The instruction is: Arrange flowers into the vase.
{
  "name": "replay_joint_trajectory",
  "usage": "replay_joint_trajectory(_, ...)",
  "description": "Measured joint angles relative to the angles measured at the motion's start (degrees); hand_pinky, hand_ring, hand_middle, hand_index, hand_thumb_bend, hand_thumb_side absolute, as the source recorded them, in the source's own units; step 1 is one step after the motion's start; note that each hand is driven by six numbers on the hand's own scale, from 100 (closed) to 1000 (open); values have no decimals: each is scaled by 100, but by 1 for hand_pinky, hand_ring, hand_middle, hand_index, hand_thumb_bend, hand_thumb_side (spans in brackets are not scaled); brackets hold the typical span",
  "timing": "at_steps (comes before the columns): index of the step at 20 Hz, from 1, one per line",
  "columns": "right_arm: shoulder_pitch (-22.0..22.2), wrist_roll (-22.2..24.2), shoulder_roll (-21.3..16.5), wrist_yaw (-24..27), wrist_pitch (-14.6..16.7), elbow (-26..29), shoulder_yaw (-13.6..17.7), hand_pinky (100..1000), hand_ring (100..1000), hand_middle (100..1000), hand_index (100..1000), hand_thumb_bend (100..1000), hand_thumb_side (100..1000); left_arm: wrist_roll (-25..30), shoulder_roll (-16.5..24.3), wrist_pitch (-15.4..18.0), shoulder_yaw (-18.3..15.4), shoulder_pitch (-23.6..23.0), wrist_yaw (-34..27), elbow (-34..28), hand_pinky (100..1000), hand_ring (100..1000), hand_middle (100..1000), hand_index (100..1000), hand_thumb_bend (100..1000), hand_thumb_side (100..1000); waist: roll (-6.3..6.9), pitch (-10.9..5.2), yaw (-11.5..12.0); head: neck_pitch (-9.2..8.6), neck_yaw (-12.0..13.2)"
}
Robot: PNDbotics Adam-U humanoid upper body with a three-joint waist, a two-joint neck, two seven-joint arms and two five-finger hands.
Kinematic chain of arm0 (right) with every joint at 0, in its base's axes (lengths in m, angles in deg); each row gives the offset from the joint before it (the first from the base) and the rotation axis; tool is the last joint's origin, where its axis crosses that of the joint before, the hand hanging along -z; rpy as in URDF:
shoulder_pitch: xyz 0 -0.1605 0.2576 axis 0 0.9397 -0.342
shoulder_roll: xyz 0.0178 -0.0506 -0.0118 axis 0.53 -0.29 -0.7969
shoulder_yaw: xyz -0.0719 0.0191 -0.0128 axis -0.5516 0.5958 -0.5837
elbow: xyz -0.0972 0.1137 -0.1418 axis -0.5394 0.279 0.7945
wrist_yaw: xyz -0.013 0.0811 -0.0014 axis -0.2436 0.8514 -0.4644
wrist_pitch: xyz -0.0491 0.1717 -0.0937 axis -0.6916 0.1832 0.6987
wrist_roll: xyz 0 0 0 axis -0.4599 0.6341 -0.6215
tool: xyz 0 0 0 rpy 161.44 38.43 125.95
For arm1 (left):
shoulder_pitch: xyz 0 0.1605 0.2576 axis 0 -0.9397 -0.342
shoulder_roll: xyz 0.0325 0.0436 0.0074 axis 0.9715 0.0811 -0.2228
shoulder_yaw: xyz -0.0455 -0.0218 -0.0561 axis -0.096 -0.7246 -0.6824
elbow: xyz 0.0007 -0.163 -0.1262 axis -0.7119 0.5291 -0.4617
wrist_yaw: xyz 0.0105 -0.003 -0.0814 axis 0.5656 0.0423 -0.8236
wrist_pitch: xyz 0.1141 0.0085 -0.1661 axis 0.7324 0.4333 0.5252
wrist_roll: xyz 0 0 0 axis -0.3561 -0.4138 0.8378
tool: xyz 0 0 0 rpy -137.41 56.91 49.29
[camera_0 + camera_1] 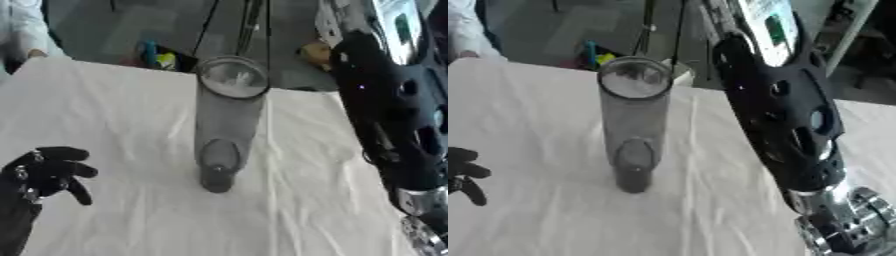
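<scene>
A tall clear glass vase (227,125) stands upright in the middle of the white-clothed table (131,110); nothing shows inside it. My left hand (48,172) hovers at the lower left, well left of the vase, with fingers loosely curled and nothing in them. My right arm (785,125) rises along the right side, black with a silver joint low down. Its upper end runs out of the top of the picture, so the right hand is hidden. No flowers show in either view.
The table's far edge runs behind the vase. Beyond it, small coloured objects (157,56) lie on the floor. A person's white sleeve (22,30) shows at the top left corner. The cloth is wrinkled around the vase.
</scene>
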Motion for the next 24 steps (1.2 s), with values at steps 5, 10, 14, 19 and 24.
replay_joint_trajectory(5,89,11,6,0,-57,50,-2,100,100,100,100,100,581,4,0,-5,0,0,0,0,483,702,742,733,100,1000,0,0,26,14,6)
replay_joint_trajectory(10,168,20,20,-1,-71,58,4,100,100,100,100,100,588,12,0,-12,0,1,1,0,482,703,743,732,100,1000,0,0,56,14,6)
replay_joint_trajectory(14,207,30,56,-1,-93,58,22,100,100,100,100,100,592,18,-1,-18,0,2,3,0,482,704,744,732,100,1000,-2,0,90,14,5)
replay_joint_trajectory(19,259,46,61,-3,-94,59,26,100,100,100,100,100,599,32,-3,-32,0,4,13,0,482,705,745,731,100,1000,-2,1,124,14,0)
replay_joint_trajectory(24,306,80,102,-7,-122,59,55,100,100,100,100,100,603,37,-5,-36,0,6,28,0,481,706,746,731,100,1000,-2,6,133,13,0)
